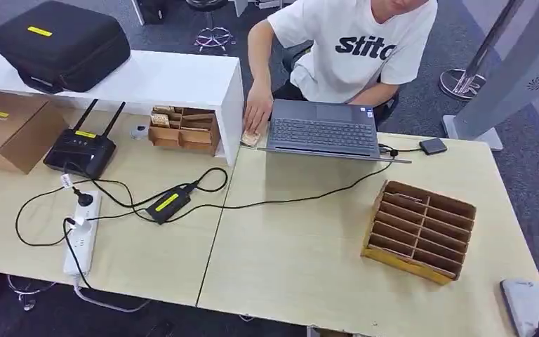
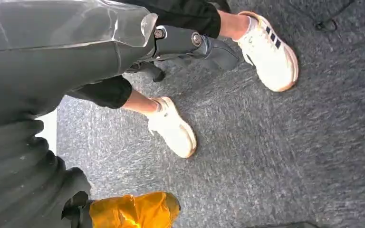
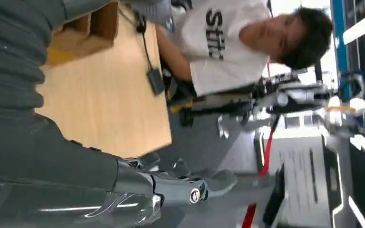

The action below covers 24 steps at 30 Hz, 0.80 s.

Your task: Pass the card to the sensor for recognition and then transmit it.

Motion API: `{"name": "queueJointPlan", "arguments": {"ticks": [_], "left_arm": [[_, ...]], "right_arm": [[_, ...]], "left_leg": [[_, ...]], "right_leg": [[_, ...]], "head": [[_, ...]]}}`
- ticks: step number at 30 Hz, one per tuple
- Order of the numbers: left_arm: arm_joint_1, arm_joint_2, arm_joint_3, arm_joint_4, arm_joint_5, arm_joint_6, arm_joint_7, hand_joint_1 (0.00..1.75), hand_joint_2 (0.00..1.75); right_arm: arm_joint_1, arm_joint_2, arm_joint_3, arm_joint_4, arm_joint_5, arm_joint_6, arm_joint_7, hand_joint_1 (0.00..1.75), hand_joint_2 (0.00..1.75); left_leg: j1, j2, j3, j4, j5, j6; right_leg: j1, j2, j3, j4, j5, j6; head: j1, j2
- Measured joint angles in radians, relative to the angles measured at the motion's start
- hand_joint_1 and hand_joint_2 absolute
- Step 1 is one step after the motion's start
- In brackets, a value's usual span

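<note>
Head view is looked down on a pale wooden surface (image 1: pixel 302 260) where neither arm has yet been brought in. A person (image 1: pixel 351 49) is seated at the far side behind a laptop (image 1: pixel 323 128), with one hand (image 1: pixel 257 112) laid by a small tan item (image 1: pixel 250 138) at the laptop's left corner; this may be the card, though it is too small for that to be told. A small dark box (image 1: pixel 433 146), cabled and set on the surface to the right of the laptop, is judged to be the sensor. A slotted wooden rack (image 1: pixel 419 230) is stood nearer the robot on the right. In the left wrist view the left hand (image 2: pixel 190 47) is seen hanging over grey carpet, its fingers loosely parted with nothing held. In the right wrist view the right hand (image 3: pixel 180 183) is seen beside the edge of the surface, likewise parted and empty. The task is judged to be at its start: a card must first be obtained. For that step to be done well, the right hand should be raised over the surface clear of the rack and cables, and the card should be taken by its edge so that its face can be laid flat to the sensor before being passed on.
</note>
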Motion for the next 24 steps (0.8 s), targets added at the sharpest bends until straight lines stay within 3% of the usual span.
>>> {"name": "queueJointPlan", "arguments": {"ticks": [7, 12, 13, 15, 19, 24], "left_arm": [[0.002, 0.002, 0.016, 0.000, 0.008, 0.001, -0.006, 0.00, 1.75], [0.002, 0.002, 0.016, 0.000, 0.008, 0.001, -0.007, 0.00, 1.75], [0.001, 0.002, 0.018, 0.000, 0.008, 0.002, -0.008, 0.00, 1.75], [0.002, 0.002, 0.026, 0.000, 0.008, 0.003, -0.009, 0.00, 1.75], [0.001, 0.002, 0.035, 0.000, 0.008, 0.004, -0.009, 0.00, 1.75], [0.000, 0.002, 0.039, 0.000, 0.008, 0.003, -0.009, 0.00, 1.75]], "right_arm": [[0.044, 0.010, -0.259, 0.051, -0.120, 0.021, 0.004, 0.00, 1.75], [0.045, 0.011, -0.271, 0.053, -0.130, 0.022, 0.006, 0.00, 1.75], [0.047, 0.016, -0.303, 0.058, -0.165, 0.023, 0.015, 0.00, 1.75], [0.056, 0.043, -0.441, 0.084, -0.356, -0.041, 0.090, 0.00, 1.75], [0.063, 0.086, -0.522, 0.141, -0.534, -0.055, 0.187, 0.00, 1.75], [0.096, 0.135, -0.552, 0.292, -0.511, -0.028, 0.174, 0.00, 1.75]], "left_leg": [[0.000, 0.002, 0.000, 0.000, -0.001, 0.000], [0.000, 0.002, 0.000, 0.000, -0.001, 0.000], [0.000, 0.002, 0.000, 0.000, -0.001, 0.000], [0.000, 0.002, 0.000, 0.000, -0.001, 0.000], [0.000, 0.004, 0.001, 0.000, -0.001, 0.000], [0.000, 0.004, 0.001, 0.000, -0.002, -0.001]], "right_leg": [[0.000, 0.002, -0.001, 0.000, 0.000, 0.000], [0.000, 0.002, -0.001, 0.000, 0.000, 0.000], [0.000, 0.002, -0.001, 0.001, 0.000, 0.000], [0.000, 0.002, -0.001, 0.001, 0.000, 0.000], [0.000, 0.004, -0.001, 0.001, 0.000, 0.000], [0.000, 0.004, -0.001, 0.001, 0.000, 0.000]], "head": [[0.000, 0.000], [0.000, 0.000], [0.000, 0.000], [0.000, 0.000], [0.000, 0.000], [0.000, 0.000]]}}
